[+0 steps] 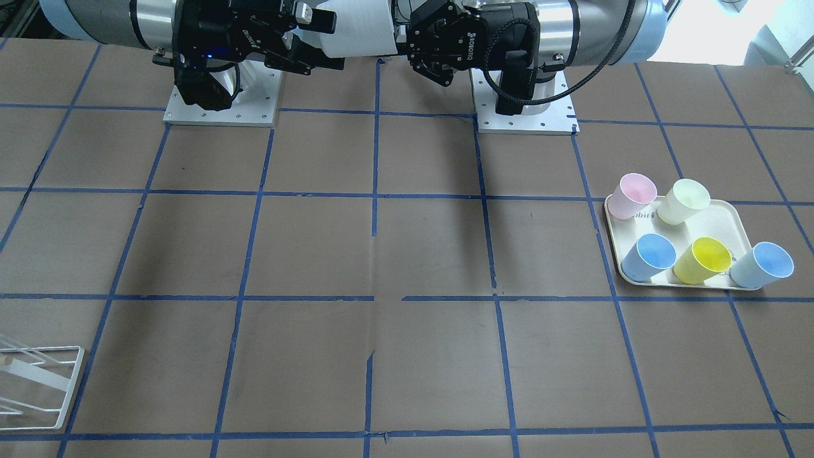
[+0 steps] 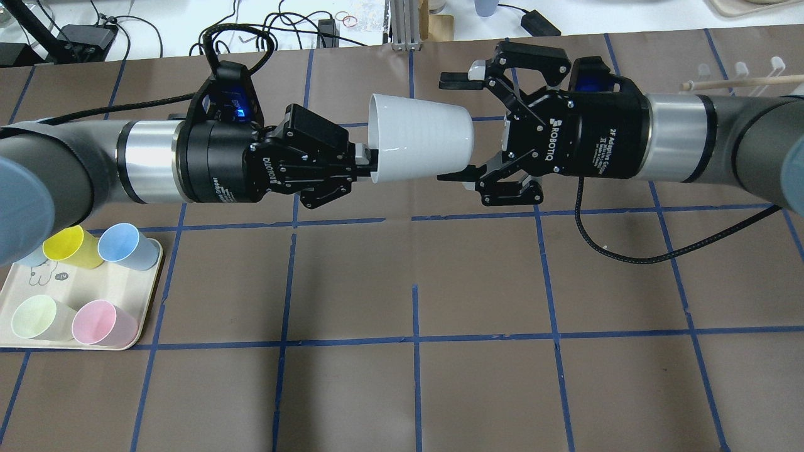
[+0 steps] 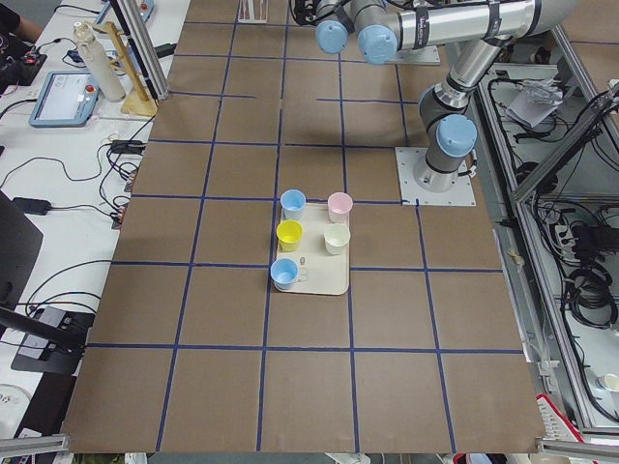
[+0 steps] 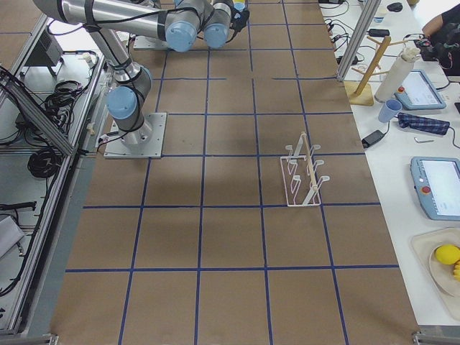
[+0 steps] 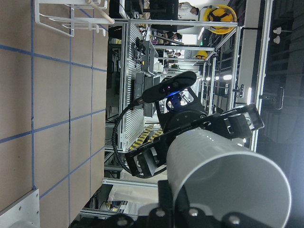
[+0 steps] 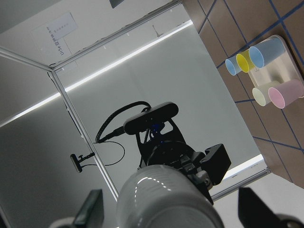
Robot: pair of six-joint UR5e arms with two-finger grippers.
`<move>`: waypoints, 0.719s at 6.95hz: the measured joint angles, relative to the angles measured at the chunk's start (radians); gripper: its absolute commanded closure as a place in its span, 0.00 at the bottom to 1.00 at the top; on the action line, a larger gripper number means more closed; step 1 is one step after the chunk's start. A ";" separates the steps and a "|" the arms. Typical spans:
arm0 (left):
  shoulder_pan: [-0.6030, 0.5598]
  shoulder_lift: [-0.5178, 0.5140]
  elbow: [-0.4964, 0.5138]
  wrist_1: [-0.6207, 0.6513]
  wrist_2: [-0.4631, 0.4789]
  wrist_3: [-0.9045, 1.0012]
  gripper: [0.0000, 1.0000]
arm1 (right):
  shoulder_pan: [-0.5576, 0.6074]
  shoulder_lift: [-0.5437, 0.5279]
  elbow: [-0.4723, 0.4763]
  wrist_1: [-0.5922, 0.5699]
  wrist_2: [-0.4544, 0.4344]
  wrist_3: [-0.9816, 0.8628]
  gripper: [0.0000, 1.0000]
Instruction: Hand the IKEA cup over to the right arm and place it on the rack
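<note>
The IKEA cup [image 2: 421, 145], a plain pale grey tumbler, hangs on its side high above the table, between the two arms. My left gripper [image 2: 367, 164] is shut on its rim, with the mouth facing the left arm. My right gripper [image 2: 455, 129] is open, its fingers standing above and below the cup's base end without pinching it. In the front view the cup [image 1: 356, 28] sits between the right gripper [image 1: 318, 38] and the left gripper [image 1: 407, 35]. The right wrist view shows the cup's base [image 6: 166, 199] between spread fingers. The white wire rack [image 4: 302, 176] stands on the table on the right arm's side.
A cream tray [image 2: 94, 289] on the left arm's side holds several pastel cups: pink [image 2: 100, 323], pale yellow-green [image 2: 34, 317], yellow [image 2: 66, 246] and blue [image 2: 122, 245]. The rack also shows at the front view's lower left corner [image 1: 38, 381]. Both arm bases are bolted at the robot's edge.
</note>
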 measured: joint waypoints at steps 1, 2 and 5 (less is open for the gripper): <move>0.000 0.002 -0.002 0.000 0.001 -0.001 1.00 | 0.000 -0.005 0.000 0.004 0.000 0.003 0.01; 0.000 0.004 -0.002 0.000 0.001 -0.001 1.00 | 0.001 -0.008 0.000 0.012 0.000 0.005 0.04; 0.000 0.007 -0.003 0.000 0.002 -0.002 0.98 | 0.000 -0.013 -0.002 0.064 -0.003 0.005 0.09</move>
